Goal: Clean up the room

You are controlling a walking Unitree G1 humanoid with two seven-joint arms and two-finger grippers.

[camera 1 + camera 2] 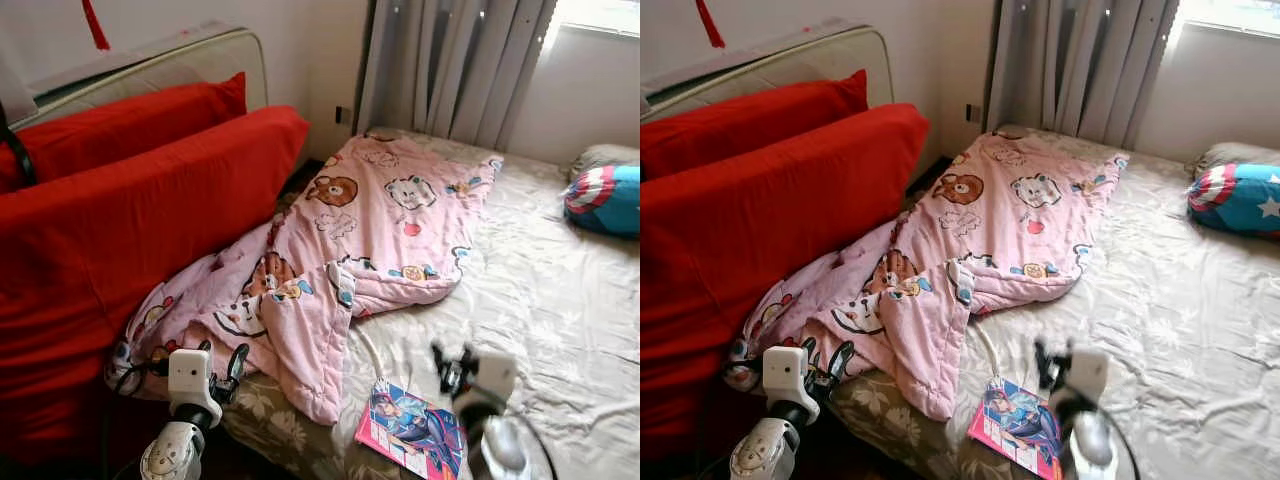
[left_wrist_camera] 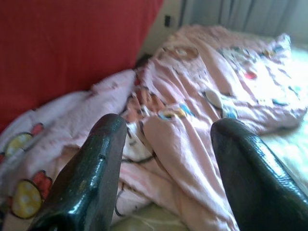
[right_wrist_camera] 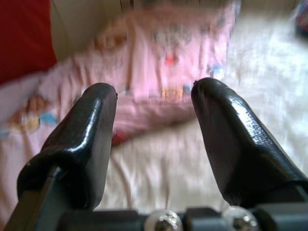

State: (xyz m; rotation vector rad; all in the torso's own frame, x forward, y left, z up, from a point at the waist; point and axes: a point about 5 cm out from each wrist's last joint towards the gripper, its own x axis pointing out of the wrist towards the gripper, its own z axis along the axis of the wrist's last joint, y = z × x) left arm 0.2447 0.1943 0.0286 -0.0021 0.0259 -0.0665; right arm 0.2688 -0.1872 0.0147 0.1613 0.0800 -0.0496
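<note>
Both grippers are raised at the foot of the bed, empty. The left gripper (image 1: 222, 362), fingers spread wide, points at the crumpled pink blanket (image 1: 350, 240), likely readying to straighten it. The right gripper (image 1: 452, 368), also spread, hovers beside the blanket above a comic book (image 1: 412, 428), whose lower edge is cut off.

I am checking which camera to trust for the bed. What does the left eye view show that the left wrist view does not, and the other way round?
The left eye view alone shows the book near the bed's edge, the blue pillow and the right gripper. The left wrist view alone shows the left gripper from close up, its fingers wide apart and empty. Both show the crumpled pink blanket and the red cushion beside it.
</note>
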